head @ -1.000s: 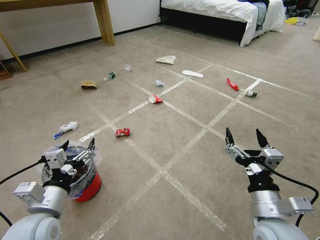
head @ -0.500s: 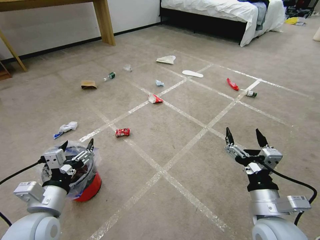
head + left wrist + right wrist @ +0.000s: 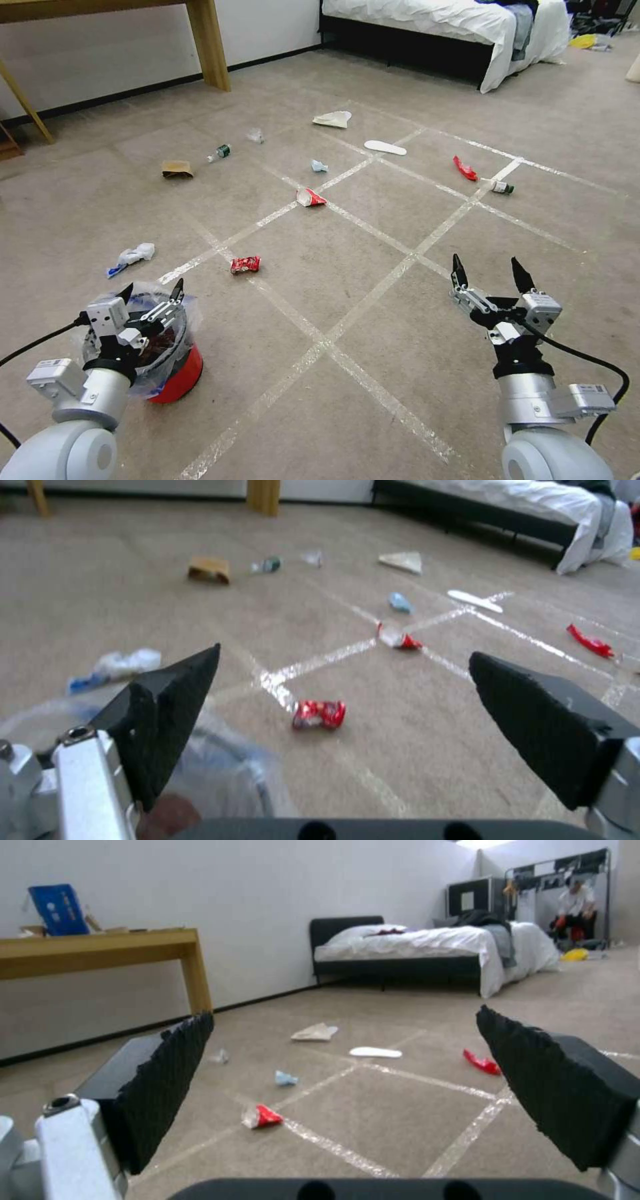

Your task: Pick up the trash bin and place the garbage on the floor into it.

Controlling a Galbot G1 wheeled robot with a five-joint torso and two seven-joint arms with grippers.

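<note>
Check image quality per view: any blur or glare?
Head view: sharp; tape lines on the floor glare. Left wrist view: soft, the bin liner by the left claw smeared. Right wrist view: the right claw soft, bed fairly clear.

red trash bin (image 3: 179, 373) upright, garbage (image 3: 245, 265) scattered

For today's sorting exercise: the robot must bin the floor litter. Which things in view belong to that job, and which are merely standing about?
Belong: trash bin, under the open left gripper; open right gripper; crumpled red wrapper; tan paper bag; green-labelled bottle; floor.

Standing about: bed; wooden table.
</note>
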